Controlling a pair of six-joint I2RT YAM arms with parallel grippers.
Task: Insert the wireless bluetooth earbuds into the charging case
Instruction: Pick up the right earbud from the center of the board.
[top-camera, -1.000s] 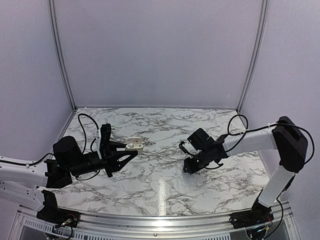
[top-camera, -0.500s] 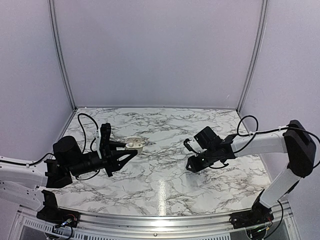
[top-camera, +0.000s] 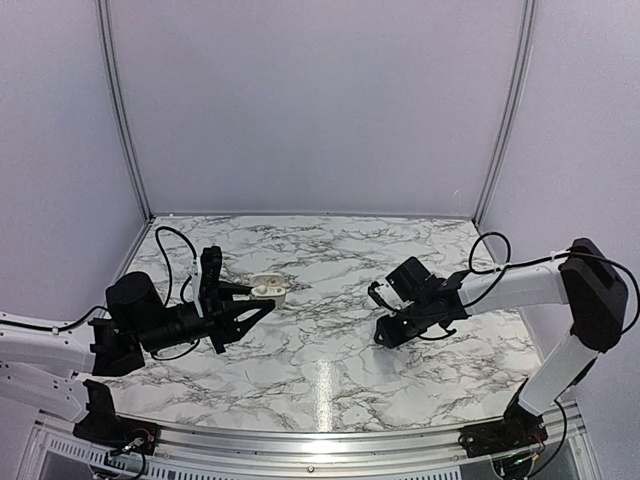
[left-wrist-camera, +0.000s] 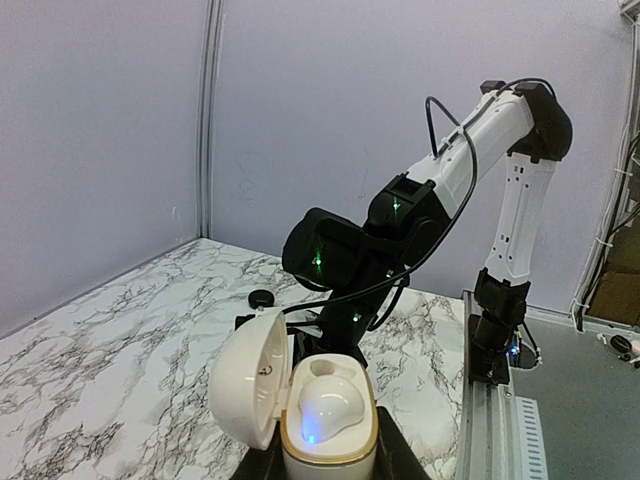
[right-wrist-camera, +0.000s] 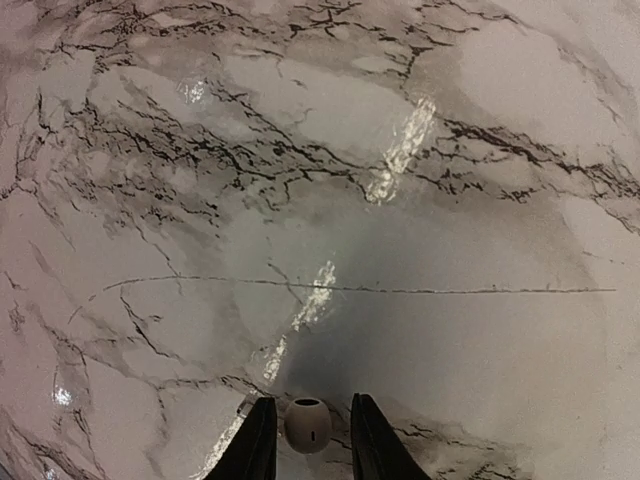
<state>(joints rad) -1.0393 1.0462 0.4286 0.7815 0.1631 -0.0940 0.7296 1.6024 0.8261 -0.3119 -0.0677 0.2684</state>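
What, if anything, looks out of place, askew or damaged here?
Nothing stands out. The left gripper holds the charging case upright with its lid open. A small pale earbud lies on the marble table between the right gripper fingers, with gaps either side. Nothing looks spilled or broken.

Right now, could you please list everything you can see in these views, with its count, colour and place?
charging case: one, cream-white, lid open, held above the table's left side
seated earbud: one, white, apparently resting in the case
loose earbud: one, off-white, at the table surface on the right
round part: one, black, on the right gripper beyond the case
table: one, white marble with dark veins
walls: pale lilac, behind and at both sides
left gripper: one, black, shut on the charging case
right gripper: one, black, low over the table, fingers either side of the loose earbud; grip unclear
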